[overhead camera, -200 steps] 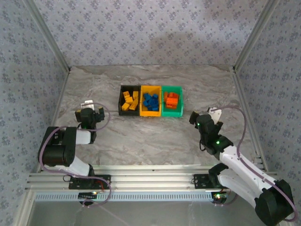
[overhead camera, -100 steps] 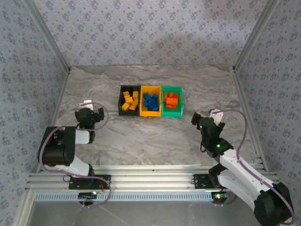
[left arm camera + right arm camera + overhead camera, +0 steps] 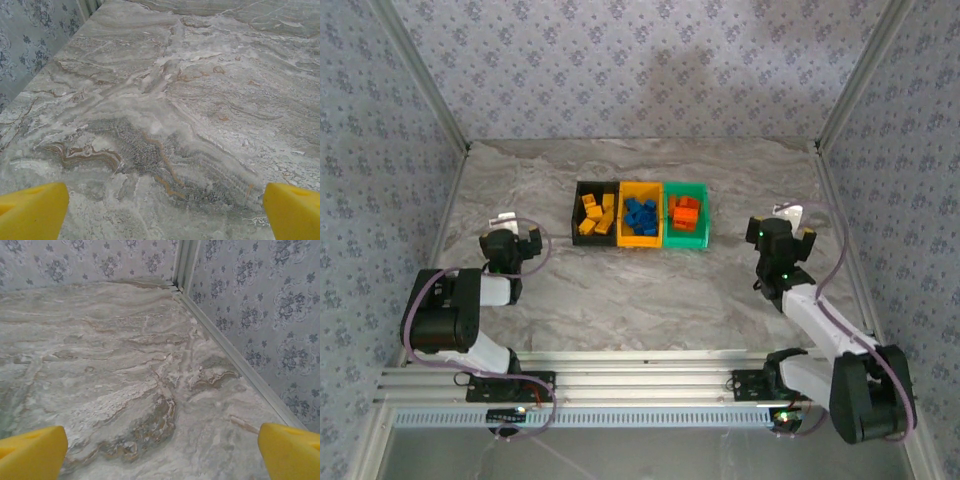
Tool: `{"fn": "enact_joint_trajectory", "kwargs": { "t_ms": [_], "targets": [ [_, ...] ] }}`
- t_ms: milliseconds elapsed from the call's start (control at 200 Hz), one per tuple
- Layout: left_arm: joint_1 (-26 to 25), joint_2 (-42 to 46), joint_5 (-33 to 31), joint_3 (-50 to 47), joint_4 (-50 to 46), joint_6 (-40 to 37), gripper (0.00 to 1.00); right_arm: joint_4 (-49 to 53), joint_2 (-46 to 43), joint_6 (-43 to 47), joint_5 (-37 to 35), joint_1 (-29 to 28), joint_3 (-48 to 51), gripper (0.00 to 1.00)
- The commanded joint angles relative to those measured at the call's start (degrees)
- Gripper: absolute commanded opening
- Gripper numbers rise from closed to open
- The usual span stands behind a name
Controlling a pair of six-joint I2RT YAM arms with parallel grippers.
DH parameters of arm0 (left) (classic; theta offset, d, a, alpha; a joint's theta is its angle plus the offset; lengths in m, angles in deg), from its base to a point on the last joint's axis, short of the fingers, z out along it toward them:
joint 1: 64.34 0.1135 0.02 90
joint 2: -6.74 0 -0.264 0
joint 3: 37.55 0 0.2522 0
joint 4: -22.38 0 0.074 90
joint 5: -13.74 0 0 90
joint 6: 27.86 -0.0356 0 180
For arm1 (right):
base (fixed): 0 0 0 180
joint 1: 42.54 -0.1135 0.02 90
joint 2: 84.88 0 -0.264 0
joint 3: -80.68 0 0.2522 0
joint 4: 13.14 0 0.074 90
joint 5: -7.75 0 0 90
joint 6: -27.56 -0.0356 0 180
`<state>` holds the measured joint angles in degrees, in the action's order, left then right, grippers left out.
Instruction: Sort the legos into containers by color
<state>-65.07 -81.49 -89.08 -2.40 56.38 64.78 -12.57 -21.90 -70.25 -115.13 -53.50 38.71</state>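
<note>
At worktop (image 3: 620, 290) centre, three containers in row, touching: black bin (image 3: 577, 212) left, yellow bin (image 3: 640, 242) middle, green bin (image 3: 687, 241) right. Black holds yellow legos (image 3: 595, 215), yellow holds blue legos (image 3: 641, 216), green holds red-orange legos (image 3: 684, 212); looks fully sorted, though bricks too small to count. Over bare marble near left wall, left fingers (image 3: 32, 210) spread wide, nothing between. Same for right fingers (image 3: 290, 452) near right wall: wide, empty. Both well apart from bins

I see three open bins set side by side in a row mid-counter (image 3: 620, 290): black bin (image 3: 578, 200), yellow-orange bin (image 3: 640, 241), green bin (image 3: 686, 240). Sorted already — yellow-orange legos (image 3: 594, 215) jumbled in the black bin, blue legos (image 3: 640, 216) in the yellow-orange bin, red-orange legos (image 3: 685, 212) in the green bin.
</note>
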Motion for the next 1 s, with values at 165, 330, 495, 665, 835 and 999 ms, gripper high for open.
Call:
{"fn": "enact_joint_trajectory", "kwargs": {
  "t_ms": [165,330,495,665,835,999],
  "targets": [
    [0.2,0.25,0.62,1.11,1.27,0.7,0.99,-25.92,13.16,9.07,11.1,6.26,7.23,1.0],
    [0.2,0.23,0.63,1.1,1.28,0.67,1.0,-31.97,19.73,7.36,19.71,10.84,6.99,1.0],
    [0.2,0.33,0.66,1.09,1.27,0.64,1.0,-34.24,24.22,7.74,23.85,11.64,6.44,1.0],
    [0.2,0.29,0.69,1.09,1.33,0.71,0.99,-34.78,24.26,7.73,24.0,11.68,6.64,1.0],
    [0.18,0.32,0.68,1.1,1.34,0.66,0.99,-35.4,24.35,7.81,23.74,11.47,6.8,1.0],
    [0.14,0.28,0.66,1.11,1.29,0.65,0.99,-35.3,24.29,7.81,23.74,11.49,6.8,1.0]
  ]
}}
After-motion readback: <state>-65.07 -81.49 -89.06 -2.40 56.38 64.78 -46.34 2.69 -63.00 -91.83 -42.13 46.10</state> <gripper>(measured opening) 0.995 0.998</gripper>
